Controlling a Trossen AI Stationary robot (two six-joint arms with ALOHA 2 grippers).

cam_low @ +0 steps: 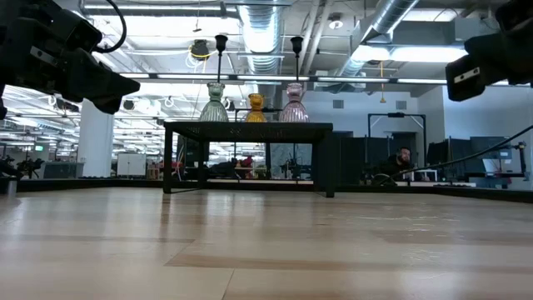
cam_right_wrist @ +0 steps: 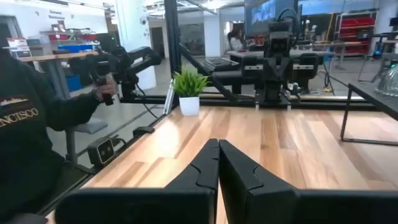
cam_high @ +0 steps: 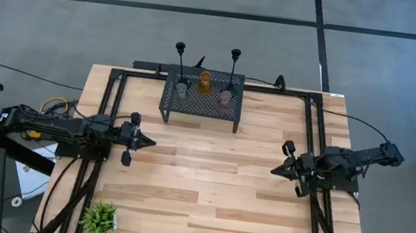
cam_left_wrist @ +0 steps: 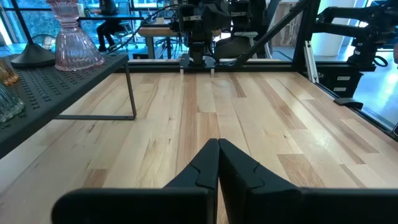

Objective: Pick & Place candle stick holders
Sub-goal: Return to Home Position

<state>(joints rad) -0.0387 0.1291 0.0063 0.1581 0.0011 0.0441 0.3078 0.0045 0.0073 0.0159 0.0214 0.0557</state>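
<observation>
The candle stick holders (cam_high: 205,84) stand on the far mesh stand (cam_high: 201,109). The left gripper (cam_high: 145,142) and right gripper (cam_high: 274,171) hover nearer, fingers pressed together.

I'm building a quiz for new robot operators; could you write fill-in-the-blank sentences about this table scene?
1. The mesh stand carries ___ candle stick holders in all.
2. The amber holder stands between the grey-green holder and the ___ one.
3. The left gripper and right gripper hold nothing; both are ___.
4. The green plant sits on the ___ arm's side.
Missing words: three; pink; shut; left.
</observation>
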